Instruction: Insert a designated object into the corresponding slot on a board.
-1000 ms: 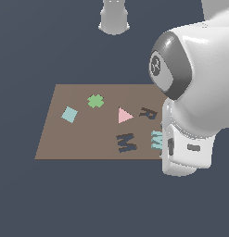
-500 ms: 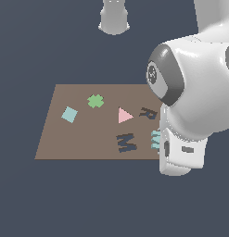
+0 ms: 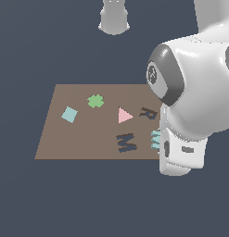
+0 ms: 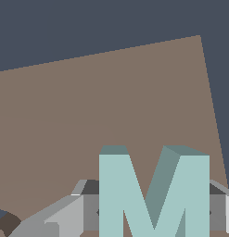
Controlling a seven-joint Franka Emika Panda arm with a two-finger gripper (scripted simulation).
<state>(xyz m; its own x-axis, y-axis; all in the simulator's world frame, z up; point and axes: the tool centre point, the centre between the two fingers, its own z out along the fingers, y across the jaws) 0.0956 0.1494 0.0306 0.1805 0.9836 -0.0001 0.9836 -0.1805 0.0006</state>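
1. Compared with a second ago, the white robot arm (image 3: 199,97) has stayed still, holding the flat pale teal M-shaped block (image 4: 154,192) over the flat brown rectangular board (image 3: 83,134).
2. Nearest the wrist camera, the grey gripper (image 4: 153,210) is clamped on that block, one finger (image 4: 90,210) against each outer leg.
3. Rigid, light and smooth-faced by the look of it, the block should be held across its flat outer legs, as it is now.
4. It stands upright in the wrist view, its long axis spanning the fingers.
5. Farther off, the dark grey-black M-shaped recess (image 3: 126,142) lies just beside the block, still empty.
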